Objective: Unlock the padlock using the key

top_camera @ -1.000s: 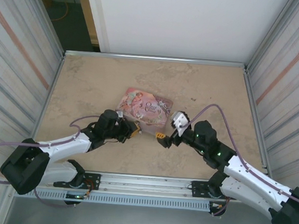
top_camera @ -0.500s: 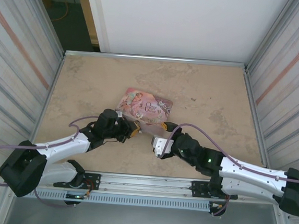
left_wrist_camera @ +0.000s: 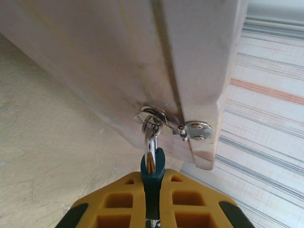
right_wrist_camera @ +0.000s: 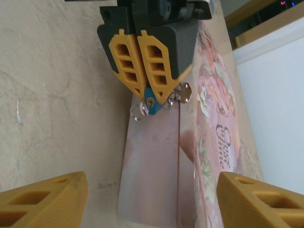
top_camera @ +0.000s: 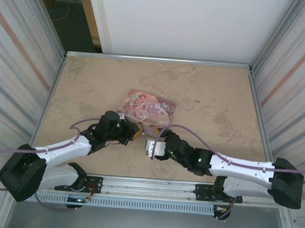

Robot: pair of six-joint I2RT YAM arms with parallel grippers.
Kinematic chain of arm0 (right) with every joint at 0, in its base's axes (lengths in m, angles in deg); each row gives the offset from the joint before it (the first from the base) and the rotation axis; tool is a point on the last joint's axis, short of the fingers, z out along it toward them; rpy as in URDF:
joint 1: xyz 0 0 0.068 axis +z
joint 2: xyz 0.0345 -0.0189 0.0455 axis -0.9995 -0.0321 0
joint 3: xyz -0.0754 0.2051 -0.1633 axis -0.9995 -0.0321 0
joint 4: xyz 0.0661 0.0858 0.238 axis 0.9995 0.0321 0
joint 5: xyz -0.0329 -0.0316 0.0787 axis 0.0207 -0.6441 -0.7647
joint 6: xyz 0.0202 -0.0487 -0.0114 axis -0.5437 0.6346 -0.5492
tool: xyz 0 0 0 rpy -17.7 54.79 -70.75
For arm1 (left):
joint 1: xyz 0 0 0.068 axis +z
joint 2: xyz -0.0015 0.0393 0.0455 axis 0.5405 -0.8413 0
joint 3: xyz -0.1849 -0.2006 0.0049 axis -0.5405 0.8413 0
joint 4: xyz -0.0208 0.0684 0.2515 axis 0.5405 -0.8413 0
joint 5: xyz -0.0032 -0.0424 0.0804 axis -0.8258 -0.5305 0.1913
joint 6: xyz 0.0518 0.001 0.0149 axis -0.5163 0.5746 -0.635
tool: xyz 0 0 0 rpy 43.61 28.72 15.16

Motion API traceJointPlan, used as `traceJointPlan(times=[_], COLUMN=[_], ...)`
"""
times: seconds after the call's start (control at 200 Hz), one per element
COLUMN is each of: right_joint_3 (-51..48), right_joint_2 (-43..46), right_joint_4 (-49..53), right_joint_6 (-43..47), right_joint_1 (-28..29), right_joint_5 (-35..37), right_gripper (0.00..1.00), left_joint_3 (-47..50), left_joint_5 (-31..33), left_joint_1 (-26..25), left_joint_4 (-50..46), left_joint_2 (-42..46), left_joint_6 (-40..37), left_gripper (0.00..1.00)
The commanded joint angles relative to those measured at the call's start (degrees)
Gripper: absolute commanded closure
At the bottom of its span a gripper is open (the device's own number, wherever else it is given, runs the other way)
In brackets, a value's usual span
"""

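**Padlock (left_wrist_camera: 152, 166) pinned by the left, key already at the keyhole**

Left wrist. Pressed together on the bluish body of the padlock: the yellow fingers of the left gripper (left_wrist_camera: 152, 183). Silvery shackle (left_wrist_camera: 151, 137) up and through a small ring on the side of the pink tin (left_wrist_camera: 118, 61), with a little metal plate (left_wrist_camera: 197, 127) just beside it. No telling whether any of that bright hardware belongs to the key.

Right wrist. Straight across at the left gripper from the opposite side: padlock body poking out between the fingertips, with what looks like the keyhole end turned this way. Spread wide at the lower corners: the fingers of the right gripper (right_wrist_camera: 149, 185), nothing between them. Key at the keyhole, its ring hanging from it.

Top external. Tin lid-up toward the middle of the table (top_camera: 212, 98). Left gripper tight against its near edge, right arm (top_camera: 228, 166) reaching in from the right, close alongside. Padlock and key too small to tell here.

Judged as the hold-and-line-up step: lock steadied, key already in. Next, by that reading: pinch the key by the head, then turn. Calls for fine aim at a tiny target. Calls also for an unmoving left grip, to stop the lock swinging on its ring under the turn.
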Motion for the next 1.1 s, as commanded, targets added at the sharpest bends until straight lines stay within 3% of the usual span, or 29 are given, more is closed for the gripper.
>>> traceJointPlan(times=[0.0,0.336,1.097], right_joint_3=[2.50,4.20,5.13], right_joint_2=[-2.30,-9.34,-17.45], right_joint_4=[-3.59,-7.43,-15.75], right_joint_6=[-1.16,-1.94,-2.98], right_joint_1=[0.60,0.51,-1.06], right_joint_5=[-1.07,-1.70,0.77], right_gripper=[0.33,0.48,0.67], left_joint_3=[-1.64,-1.59,-1.20], left_joint_5=[-1.00,-1.18,-1.28], left_joint_1=[-0.25,-0.22,-0.27], left_joint_4=[1.73,1.68,1.60], left_joint_2=[1.90,1.98,1.91], left_joint_6=[0.78,0.82,0.46], left_gripper=[1.00,1.00,1.00])
